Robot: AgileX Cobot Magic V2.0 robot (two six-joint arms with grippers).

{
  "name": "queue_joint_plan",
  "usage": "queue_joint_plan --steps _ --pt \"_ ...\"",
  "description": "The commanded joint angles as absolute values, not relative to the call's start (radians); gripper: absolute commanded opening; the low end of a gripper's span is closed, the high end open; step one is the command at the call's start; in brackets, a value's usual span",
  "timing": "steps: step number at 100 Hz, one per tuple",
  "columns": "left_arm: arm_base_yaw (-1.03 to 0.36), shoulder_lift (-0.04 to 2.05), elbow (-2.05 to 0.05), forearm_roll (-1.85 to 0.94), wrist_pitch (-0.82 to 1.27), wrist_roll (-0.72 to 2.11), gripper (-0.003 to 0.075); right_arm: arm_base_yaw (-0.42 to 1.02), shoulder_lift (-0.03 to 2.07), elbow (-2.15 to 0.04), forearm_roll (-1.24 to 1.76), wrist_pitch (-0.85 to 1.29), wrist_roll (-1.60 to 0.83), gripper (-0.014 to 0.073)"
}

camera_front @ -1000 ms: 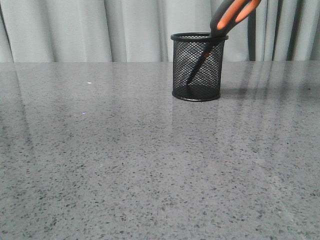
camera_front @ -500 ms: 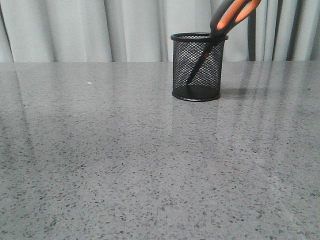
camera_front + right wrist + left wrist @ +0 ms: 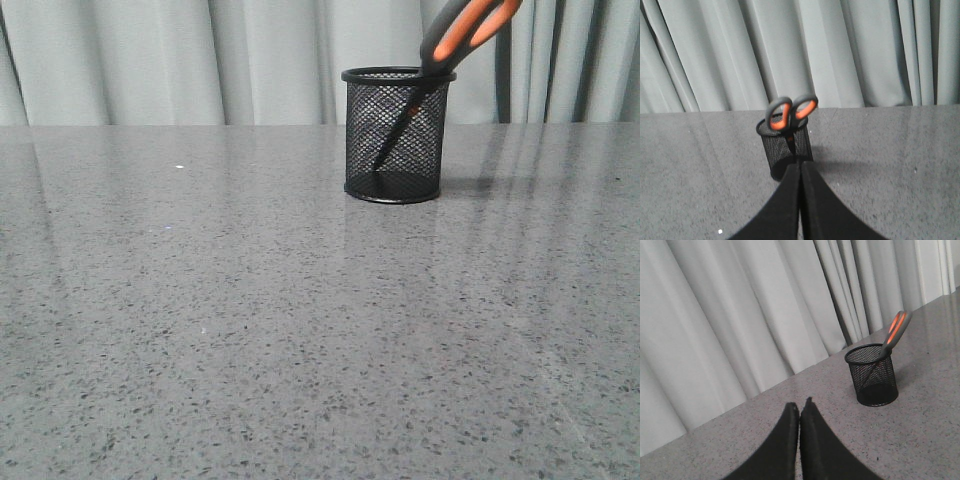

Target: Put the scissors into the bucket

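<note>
While the speckled grey stone table (image 3: pixel 250 330) lies bare in the foreground, both arms hang back from the work. The left gripper (image 3: pixel 799 412) has its black fingers pressed together on nothing, well apart from the cup. The right gripper (image 3: pixel 800 170) is likewise closed and empty. Farther back stands the small black wire-mesh cylindrical bucket (image 3: pixel 395 135), upright on the table. The scissors with dark grey handles lined in orange (image 3: pixel 462 35) rest inside it, blades down, leaning against the rim, handles jutting above. Pale pleated curtains (image 3: pixel 200 60) hang behind.
</note>
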State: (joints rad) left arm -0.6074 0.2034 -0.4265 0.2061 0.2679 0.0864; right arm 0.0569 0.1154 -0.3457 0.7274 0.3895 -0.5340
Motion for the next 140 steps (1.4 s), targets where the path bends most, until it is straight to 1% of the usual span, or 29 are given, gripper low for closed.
queue_joint_plan --steps 1,17,118,129,140 --pt "-0.607 0.127 -0.380 0.197 0.158 0.072 -0.0021 0.054 0.098 -0.324 0.748 0.318 -0.544 -0.0054" --pt "-0.607 0.057 -0.314 0.192 0.157 0.072 -0.0021 0.054 0.094 -0.299 0.748 0.326 -0.544 -0.0054" --pt "-0.607 0.057 -0.304 0.192 0.150 0.072 -0.0021 0.054 0.094 -0.297 0.748 0.330 -0.544 -0.0054" --pt "-0.582 0.057 -0.287 0.159 0.150 0.072 -0.0021 0.054 0.094 -0.297 0.748 0.330 -0.544 -0.0055" --pt "-0.484 0.057 -0.253 0.106 0.149 0.072 -0.0021 0.054 0.094 -0.297 0.748 0.330 -0.544 -0.0054"
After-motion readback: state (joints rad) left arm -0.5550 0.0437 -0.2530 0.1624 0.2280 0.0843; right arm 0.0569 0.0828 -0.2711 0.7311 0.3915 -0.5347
